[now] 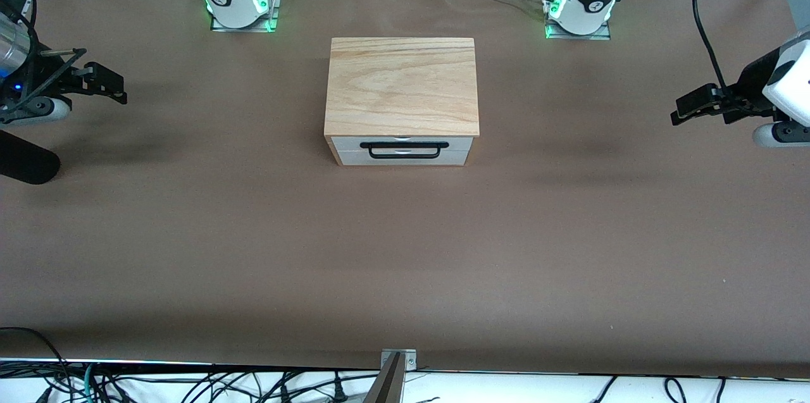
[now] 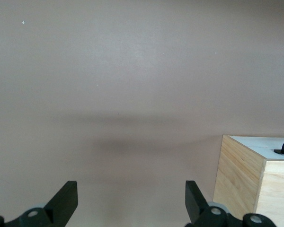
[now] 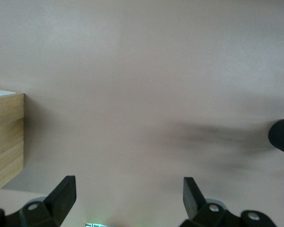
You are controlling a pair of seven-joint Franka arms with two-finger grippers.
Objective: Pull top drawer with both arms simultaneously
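I have the small wooden cabinet [image 1: 402, 90] sitting mid-table, roughly between the two bases, with its white fronts turned toward the front camera, and the top drawer [image 1: 402, 144] looks fully shut, its panel flush under the wooden lid. The black bar handle [image 1: 405, 150] runs lengthwise along the drawer front, from the right arm's end of the table toward the left arm's end, so its long axis lies on the line that joins my two grippers. The left gripper [image 1: 680, 113] hangs over bare table out at the left arm's end, fingers [image 2: 66, 198] spread wide with nothing between them; the right gripper [image 1: 117, 88] hangs over bare table at the right arm's end, likewise wide open and empty, as the right wrist view shows with its fingers [image 3: 64, 194] well apart. Both sit well away from the cabinet, about equally so, one off each side, and neither is in front of the drawer. I judge that each must swing in toward the middle and come around to the cabinet's front, each taking its own half of the bar, before any pull toward the front camera can begin
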